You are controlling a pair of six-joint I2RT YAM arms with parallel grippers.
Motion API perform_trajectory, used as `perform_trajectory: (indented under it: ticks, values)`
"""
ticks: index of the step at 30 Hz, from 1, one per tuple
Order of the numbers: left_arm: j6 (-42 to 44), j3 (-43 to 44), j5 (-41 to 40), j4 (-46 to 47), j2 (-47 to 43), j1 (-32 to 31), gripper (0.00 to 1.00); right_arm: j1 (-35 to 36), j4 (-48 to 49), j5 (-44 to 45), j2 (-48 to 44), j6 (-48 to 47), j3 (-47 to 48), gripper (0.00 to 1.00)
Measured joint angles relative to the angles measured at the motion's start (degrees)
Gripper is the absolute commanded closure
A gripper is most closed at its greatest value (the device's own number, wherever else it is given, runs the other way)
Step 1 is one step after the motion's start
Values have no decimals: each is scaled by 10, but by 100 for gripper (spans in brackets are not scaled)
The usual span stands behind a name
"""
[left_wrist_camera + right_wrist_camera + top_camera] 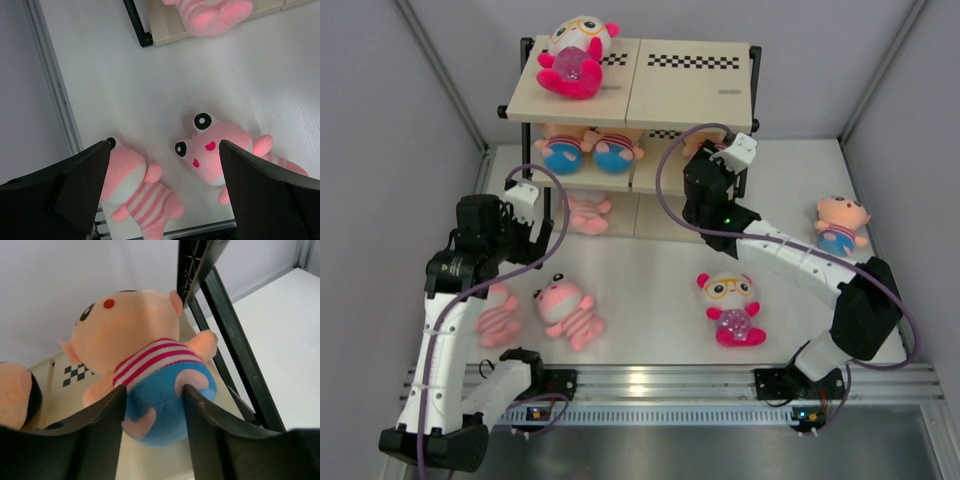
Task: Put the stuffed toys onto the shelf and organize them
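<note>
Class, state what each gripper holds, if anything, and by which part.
Right gripper is opening at the blue bottom of the peach plush doll with striped shirt, holding nothing. Left gripper is open, holding nothing.

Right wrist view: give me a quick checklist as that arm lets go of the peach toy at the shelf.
1. Right end effector clamped on the peach toy: no, opening.
2. Toy above the shelf board: ok.
3. Toy's weight resting on the board: cannot tell.
4. Gap to the neighbouring toy: ok.
5. Ear clear of the black frame: cannot tell, very close.
6. Left end effector open, empty: ok.
</note>
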Motion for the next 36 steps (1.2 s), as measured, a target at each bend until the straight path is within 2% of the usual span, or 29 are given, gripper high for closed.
perform_trajectory:
  ticks: [3, 4, 8, 16, 21, 26, 29, 33, 36]
  values:
    - [1, 0, 0, 0, 0, 0, 4, 0, -9, -28, -9, -8, 0, 43]
    - [1, 0, 0, 0, -1, 0, 4, 0, -17, -39, -16, -9, 0, 37]
    - [1, 0, 3, -2, -7, 0, 4, 6, -68, -87, -69, -19, -1, 25]
    - [1, 0, 5, -13, -20, 0, 4, 7, -259, -220, -254, -61, -6, 18]
    - [1, -6, 5, -14, -20, 0, 4, -24, -390, -260, -348, -48, -33, 13]
    - [6, -46, -2, -16, -19, 0, 5, -182, -450, -342, -386, -29, -105, 14]
    - [8, -67, -12, -19, -19, 0, 5, -337, -445, -421, -400, -9, -183, 15]
    - [8, -73, -13, -22, -21, 0, 5, -552, -393, -538, -389, 48, -268, 21]
    - [10, -74, -13, -22, -28, 0, 5, -669, -342, -605, -336, 92, -294, 21]
